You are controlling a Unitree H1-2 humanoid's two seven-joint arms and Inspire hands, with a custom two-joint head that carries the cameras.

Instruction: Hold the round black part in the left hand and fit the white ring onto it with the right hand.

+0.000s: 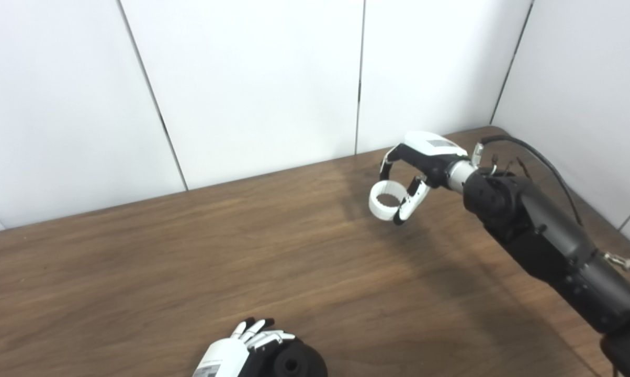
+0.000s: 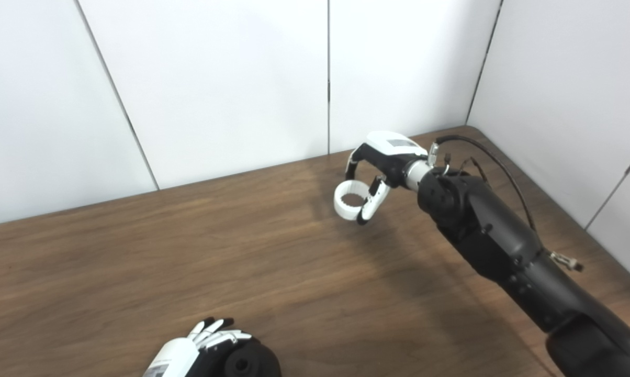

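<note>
Right hand [image 1: 417,173]: fingers curled around the white ring [image 1: 385,200], gripping it above the far side of the tabletop [image 1: 189,272].
Left hand [image 1: 242,351]: at the near edge, clasping the round black part [image 1: 294,362].
Ring and part: well apart.

white ring [image 1: 384,206], black part [image 1: 294,362], brown table [image 1: 189,272]

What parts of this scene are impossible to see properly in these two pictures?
- Round black part: lower portion cut off by the bottom edge, both views.
- Left hand: its arm out of frame; grip partly hidden.
- White ring: right side partly covered by right hand thumb.
</note>
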